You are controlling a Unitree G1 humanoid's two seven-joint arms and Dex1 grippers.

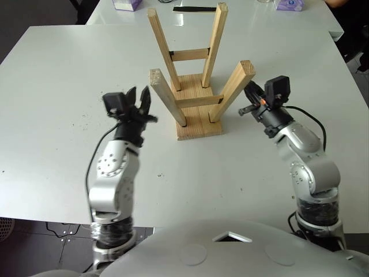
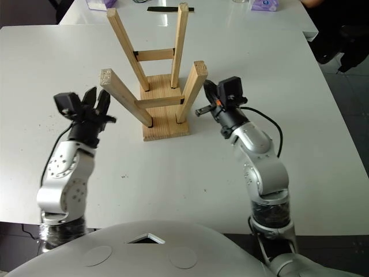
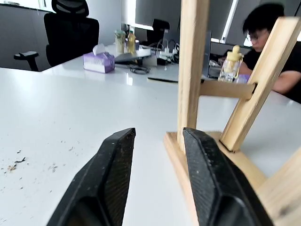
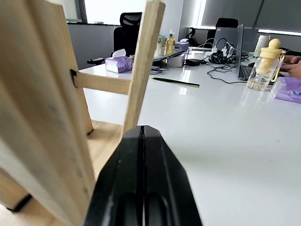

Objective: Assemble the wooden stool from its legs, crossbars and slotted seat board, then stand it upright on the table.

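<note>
- White glossy worktop (image 1: pixel 57 86), centre: pale wooden stool (image 1: pixel 195 101) upside down, seat board (image 1: pixel 199 130) flat, four square legs (image 1: pixel 166 96) raised.
- Left gripper (image 1: pixel 139 93): fingers spread, empty.
- Right gripper (image 1: pixel 249 89): fingers pressed together, empty.

Stool parts, mid-frame: 4 legs (image 1: pixel 164 49), 2 crossbars (image 1: pixel 189 55), 1 seat board (image 1: pixel 193 131). Top edge: 2 tissue boxes (image 1: pixel 127 4), one twd upper left, one twd upper right, w/ 1 black strip (image 1: pixel 194 9) btwn. 1 bottle (image 4: pixel 265 63), yellow cap. Arms' ends: 2, i.e. left gripper (image 1: pixel 139 92) + right gripper (image 1: pixel 251 92).
</note>
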